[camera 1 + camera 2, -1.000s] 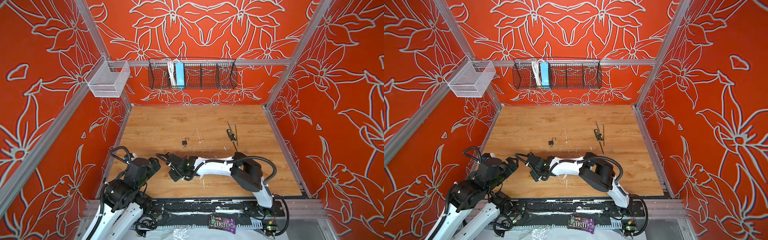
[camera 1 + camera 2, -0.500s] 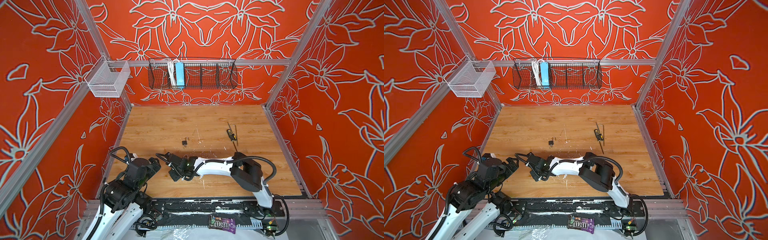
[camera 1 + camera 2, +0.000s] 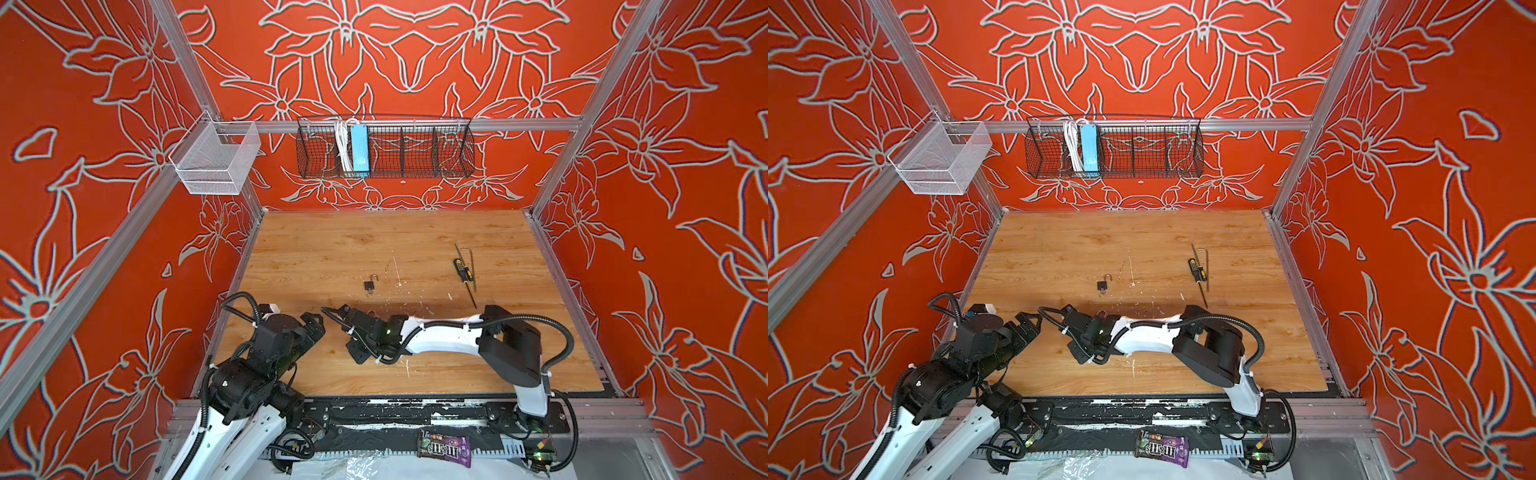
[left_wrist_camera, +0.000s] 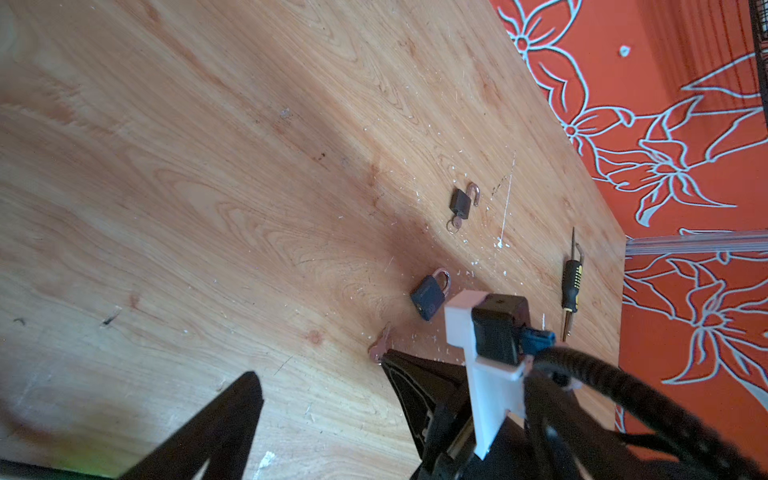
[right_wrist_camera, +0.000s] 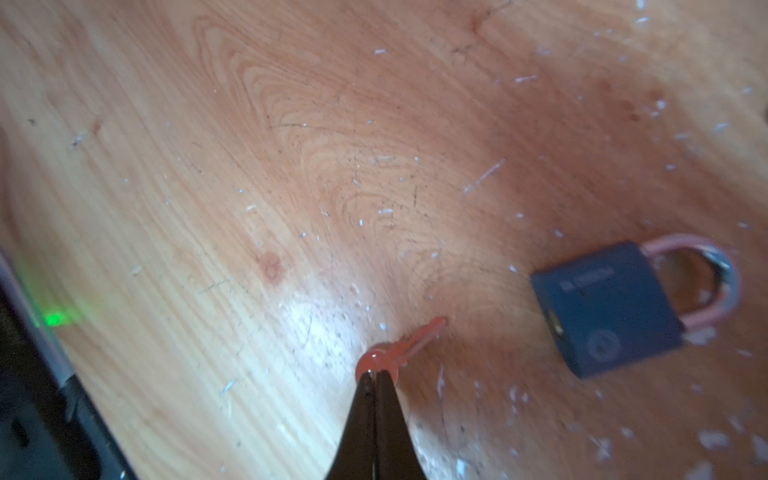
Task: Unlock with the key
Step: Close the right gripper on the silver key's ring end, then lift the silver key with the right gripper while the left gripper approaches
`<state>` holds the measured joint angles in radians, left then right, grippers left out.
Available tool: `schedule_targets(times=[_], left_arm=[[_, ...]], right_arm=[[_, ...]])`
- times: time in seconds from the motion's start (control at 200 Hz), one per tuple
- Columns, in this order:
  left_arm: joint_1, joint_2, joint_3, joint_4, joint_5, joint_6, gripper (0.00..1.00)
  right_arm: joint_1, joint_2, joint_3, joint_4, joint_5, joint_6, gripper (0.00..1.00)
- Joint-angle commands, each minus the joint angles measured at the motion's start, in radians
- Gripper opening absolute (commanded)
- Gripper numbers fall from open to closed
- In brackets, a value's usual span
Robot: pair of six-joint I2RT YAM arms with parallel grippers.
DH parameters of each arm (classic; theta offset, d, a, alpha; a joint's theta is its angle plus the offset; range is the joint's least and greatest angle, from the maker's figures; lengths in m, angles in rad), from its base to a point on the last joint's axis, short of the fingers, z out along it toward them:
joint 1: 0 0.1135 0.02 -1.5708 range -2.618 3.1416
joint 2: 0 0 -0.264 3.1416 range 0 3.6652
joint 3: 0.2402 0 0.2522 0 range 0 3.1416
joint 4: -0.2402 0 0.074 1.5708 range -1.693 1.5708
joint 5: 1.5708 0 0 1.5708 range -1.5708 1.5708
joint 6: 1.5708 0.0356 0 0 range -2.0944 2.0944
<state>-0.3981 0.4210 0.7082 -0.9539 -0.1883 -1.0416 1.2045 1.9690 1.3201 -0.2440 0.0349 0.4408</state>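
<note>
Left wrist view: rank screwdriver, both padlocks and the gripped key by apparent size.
1. screwdriver, longest
2. closed padlock
3. open padlock, farther from camera, so true order unsure
4. key, partly hidden by right gripper

Both top views are bright and evenly lit, seemingly from overhead, with only faint shadows on the surface. The wide lens stretches the red walls toward the edges, and they lend the wood a warm tint. The right wrist view is soft: the padlock smears, a white glare patch sits just beside the key, and a green glow marks one edge. The left wrist view is sharper, with a broad soft shadow.
</note>
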Motion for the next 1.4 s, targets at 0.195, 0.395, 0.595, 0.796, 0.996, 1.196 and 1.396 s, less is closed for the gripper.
schedule_targets(times=[0.195, 0.395, 0.595, 0.796, 0.996, 1.196, 1.396], left_arm=[[0.008, 0.004, 0.005, 0.058, 0.061, -0.030, 0.98], [0.007, 0.019, -0.003, 0.117, 0.110, -0.052, 0.98], [0.007, 0.036, -0.020, 0.203, 0.144, -0.084, 0.98], [0.008, 0.077, -0.045, 0.297, 0.193, -0.156, 0.98], [0.007, 0.102, -0.097, 0.465, 0.262, -0.238, 0.98], [0.007, 0.194, -0.087, 0.606, 0.343, -0.302, 0.98], [0.000, 0.304, -0.062, 0.729, 0.418, -0.345, 0.97]], right_arm=[[-0.044, -0.170, -0.124, 0.089, -0.064, -0.102, 0.00], [-0.091, -0.253, -0.151, 0.066, -0.116, -0.126, 0.00], [-0.139, -0.329, -0.163, 0.018, -0.135, -0.117, 0.00], [-0.169, -0.404, -0.186, 0.004, -0.125, -0.088, 0.00], [-0.183, -0.470, -0.204, 0.001, -0.104, -0.062, 0.00], [-0.183, -0.531, -0.217, 0.019, -0.064, -0.058, 0.00], [-0.183, -0.568, -0.217, 0.065, -0.070, -0.042, 0.00]])
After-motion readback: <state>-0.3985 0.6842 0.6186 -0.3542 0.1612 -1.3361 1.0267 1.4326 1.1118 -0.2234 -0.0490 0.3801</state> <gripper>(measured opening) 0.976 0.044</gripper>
